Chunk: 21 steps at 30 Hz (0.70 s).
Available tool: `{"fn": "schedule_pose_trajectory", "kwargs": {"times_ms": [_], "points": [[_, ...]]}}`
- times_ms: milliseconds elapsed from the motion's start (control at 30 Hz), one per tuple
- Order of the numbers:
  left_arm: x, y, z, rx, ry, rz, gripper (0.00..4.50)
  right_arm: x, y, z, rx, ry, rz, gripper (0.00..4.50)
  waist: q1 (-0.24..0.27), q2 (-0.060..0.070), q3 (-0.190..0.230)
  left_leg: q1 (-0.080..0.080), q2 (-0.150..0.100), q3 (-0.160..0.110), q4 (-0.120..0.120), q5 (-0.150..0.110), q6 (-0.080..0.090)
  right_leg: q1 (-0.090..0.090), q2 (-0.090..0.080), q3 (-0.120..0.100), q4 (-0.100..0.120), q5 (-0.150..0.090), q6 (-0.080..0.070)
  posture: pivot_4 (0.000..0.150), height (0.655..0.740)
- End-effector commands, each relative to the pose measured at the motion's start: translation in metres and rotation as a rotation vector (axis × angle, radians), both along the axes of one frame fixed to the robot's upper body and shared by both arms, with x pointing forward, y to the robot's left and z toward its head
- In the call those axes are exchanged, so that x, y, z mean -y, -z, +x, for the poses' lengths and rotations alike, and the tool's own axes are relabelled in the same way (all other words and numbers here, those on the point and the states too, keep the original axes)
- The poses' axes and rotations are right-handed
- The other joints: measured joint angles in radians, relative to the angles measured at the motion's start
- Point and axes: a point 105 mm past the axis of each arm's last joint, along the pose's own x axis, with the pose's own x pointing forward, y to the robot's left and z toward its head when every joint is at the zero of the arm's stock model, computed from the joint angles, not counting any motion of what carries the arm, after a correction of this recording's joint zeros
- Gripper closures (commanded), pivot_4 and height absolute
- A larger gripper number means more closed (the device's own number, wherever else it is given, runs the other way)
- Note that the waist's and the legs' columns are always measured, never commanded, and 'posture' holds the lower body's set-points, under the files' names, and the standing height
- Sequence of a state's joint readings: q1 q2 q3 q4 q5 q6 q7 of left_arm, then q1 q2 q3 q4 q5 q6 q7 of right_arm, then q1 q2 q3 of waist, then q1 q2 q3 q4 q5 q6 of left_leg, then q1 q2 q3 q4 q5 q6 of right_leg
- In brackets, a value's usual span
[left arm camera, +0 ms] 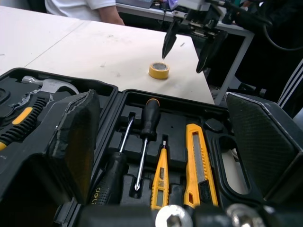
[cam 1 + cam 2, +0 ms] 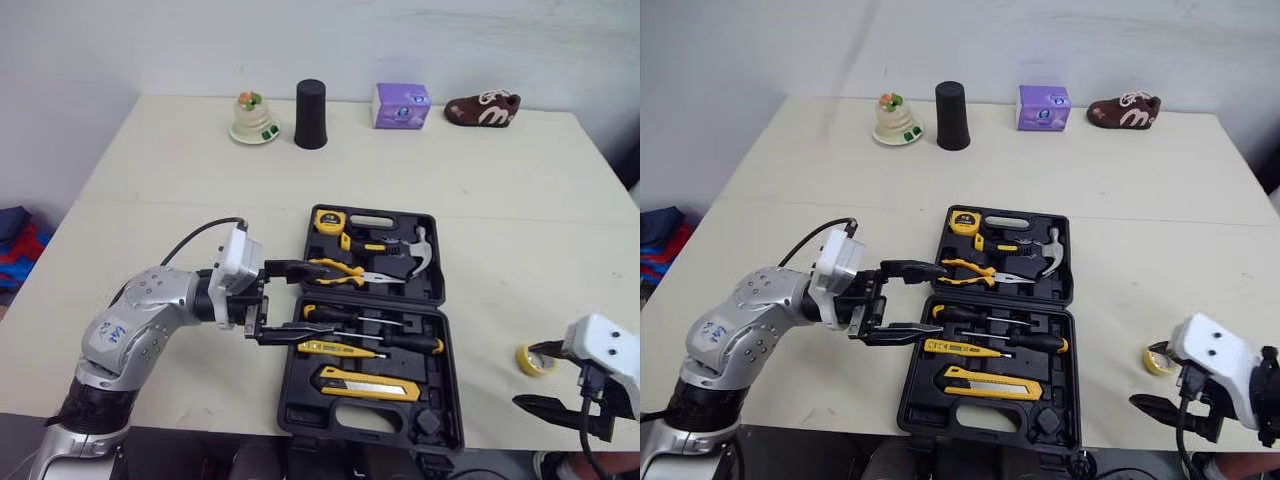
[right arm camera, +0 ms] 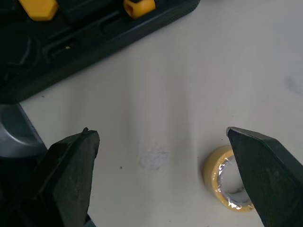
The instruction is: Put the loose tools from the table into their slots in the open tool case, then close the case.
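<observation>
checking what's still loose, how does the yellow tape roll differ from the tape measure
Place: the tape roll lies loose on the bare table, to the right of the tool case; the tape measure sits in a slot at the case's far left corner.
Shape: the tape roll is an open ring with a hollow centre; the tape measure is a solid, blocky body.
Both are yellow.

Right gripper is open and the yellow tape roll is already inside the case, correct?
Not quite. The right gripper is open, but the tape roll is not inside the case. It lies on the table to the right of the case, near that gripper, as the left eye view shows.
</observation>
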State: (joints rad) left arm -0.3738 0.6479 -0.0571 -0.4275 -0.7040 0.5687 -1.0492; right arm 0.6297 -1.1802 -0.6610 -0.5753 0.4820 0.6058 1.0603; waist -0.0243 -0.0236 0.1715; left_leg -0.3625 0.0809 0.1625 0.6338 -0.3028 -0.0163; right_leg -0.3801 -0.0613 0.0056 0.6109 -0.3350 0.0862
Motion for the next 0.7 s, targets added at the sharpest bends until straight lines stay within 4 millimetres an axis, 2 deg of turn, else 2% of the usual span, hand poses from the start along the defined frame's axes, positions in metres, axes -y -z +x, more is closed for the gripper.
{"fn": "schedule_pose_trajectory", "kwargs": {"times_ms": [33, 133, 367, 700], "points": [[0.013, -0.018, -0.018, 0.066, 0.093, -0.028, 0.10, 0.007, 0.001, 0.002, -0.064, 0.020, -0.048, 0.00, -0.001, 0.000, 0.000, -0.002, 0.000, 0.000, 0.003, 0.000, 0.001, -0.001, 0.000, 0.000, 0.000, 0.000, 0.000, 0.150, 0.7400], [0.013, -0.018, -0.019, 0.070, 0.085, -0.028, 0.10, 0.015, 0.001, 0.001, -0.097, 0.045, -0.079, 0.00, -0.001, 0.000, 0.000, -0.009, 0.001, 0.000, 0.011, -0.002, 0.003, -0.005, 0.001, 0.000, 0.002, 0.001, 0.002, 0.150, 0.7400], [0.017, -0.015, -0.022, 0.099, 0.088, -0.025, 0.10, 0.033, 0.006, 0.004, -0.099, 0.099, -0.104, 0.00, -0.002, 0.000, 0.000, -0.008, 0.000, 0.001, 0.015, -0.002, 0.005, -0.004, 0.001, 0.000, 0.003, 0.002, 0.005, 0.150, 0.7400], [0.018, -0.017, -0.024, 0.109, 0.102, -0.032, 0.10, 0.029, 0.013, 0.012, -0.104, 0.084, -0.054, 0.00, -0.003, 0.000, 0.000, -0.007, -0.001, 0.001, 0.016, -0.002, 0.005, -0.004, 0.001, 0.001, 0.008, 0.001, 0.004, 0.150, 0.7400]]}}
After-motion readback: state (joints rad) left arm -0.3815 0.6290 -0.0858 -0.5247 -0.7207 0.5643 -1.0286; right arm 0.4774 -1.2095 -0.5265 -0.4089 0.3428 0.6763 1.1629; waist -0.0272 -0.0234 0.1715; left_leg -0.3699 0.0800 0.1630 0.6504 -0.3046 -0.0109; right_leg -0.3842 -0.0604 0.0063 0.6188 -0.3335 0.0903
